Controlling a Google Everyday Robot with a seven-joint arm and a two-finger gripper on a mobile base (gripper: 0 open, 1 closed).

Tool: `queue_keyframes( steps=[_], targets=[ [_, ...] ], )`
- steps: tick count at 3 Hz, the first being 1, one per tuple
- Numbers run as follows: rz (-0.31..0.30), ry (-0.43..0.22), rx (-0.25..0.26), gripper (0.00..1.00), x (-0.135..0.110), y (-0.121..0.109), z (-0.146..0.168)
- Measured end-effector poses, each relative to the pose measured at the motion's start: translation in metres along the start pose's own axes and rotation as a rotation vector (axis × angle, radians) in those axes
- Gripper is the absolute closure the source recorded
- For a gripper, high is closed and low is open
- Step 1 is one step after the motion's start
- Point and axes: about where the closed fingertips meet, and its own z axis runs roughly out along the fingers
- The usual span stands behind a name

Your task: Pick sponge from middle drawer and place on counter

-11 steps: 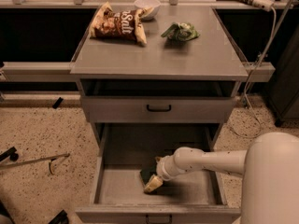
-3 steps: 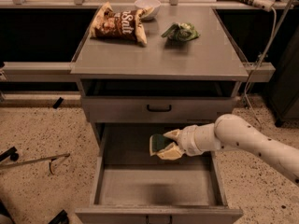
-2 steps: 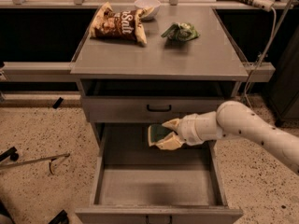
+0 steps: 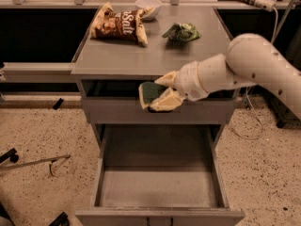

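Observation:
My gripper (image 4: pixel 157 94) is shut on the sponge (image 4: pixel 150 92), dark green face and yellow body. It holds the sponge in the air in front of the top drawer front, just below the front edge of the grey counter (image 4: pixel 122 55). The white arm comes in from the right. The middle drawer (image 4: pixel 157 187) stands pulled out below, its flat grey floor bare.
On the counter lie a brown chip bag (image 4: pixel 120 24) at the back left, a white bowl (image 4: pixel 147 6) behind it and a light-green wrinkly packet (image 4: pixel 181 32) at the back right. A pale ledge (image 4: pixel 37 72) runs off to the left. Speckled floor lies around the cabinet.
The gripper has lifted the sponge out of the middle drawer and raised it to just under the counter's front edge. The drawer floor is now bare.

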Motion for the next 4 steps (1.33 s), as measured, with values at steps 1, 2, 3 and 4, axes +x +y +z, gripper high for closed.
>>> queue_keyframes(
  steps=[1, 2, 3, 4],
  targets=[
    [-0.089, 0.005, 0.049, 1.0, -0.072, -0.016, -0.041],
    [-0.089, 0.005, 0.048, 1.0, -0.072, -0.016, -0.041],
    [-0.105, 0.022, 0.102, 1.0, -0.077, -0.047, -0.048],
    [-0.099, 0.049, 0.23, 1.0, -0.084, -0.113, -0.074]
  ],
)
